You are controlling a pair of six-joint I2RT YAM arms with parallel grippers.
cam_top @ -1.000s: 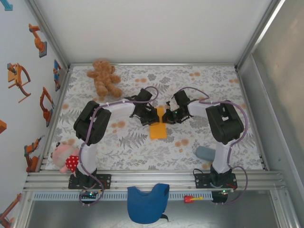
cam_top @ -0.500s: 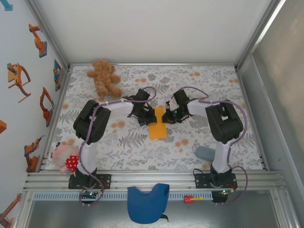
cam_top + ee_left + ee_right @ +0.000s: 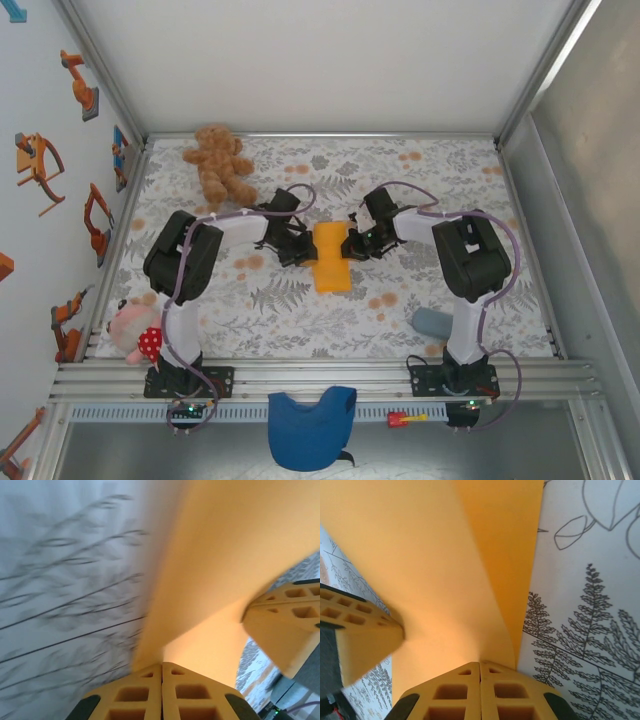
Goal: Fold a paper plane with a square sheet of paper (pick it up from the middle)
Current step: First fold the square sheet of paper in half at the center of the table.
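Overhead: square sheet of paper (image 3: 332, 262) lay mid-table (image 3: 300, 312), partly lifted, between left gripper (image 3: 302, 246) and right gripper (image 3: 354, 243), one at each side edge. Left wrist: left gripper (image 3: 161, 666) was clamped tight on the paper's edge, sheet curving away. Right wrist: right gripper (image 3: 480, 664) pinched the opposite edge, sheet bowed above the fern print.

Bright, even light overhead, shadows soft; the left wrist view smears the grey fern-print table cover (image 3: 60, 580) with streaky blur.
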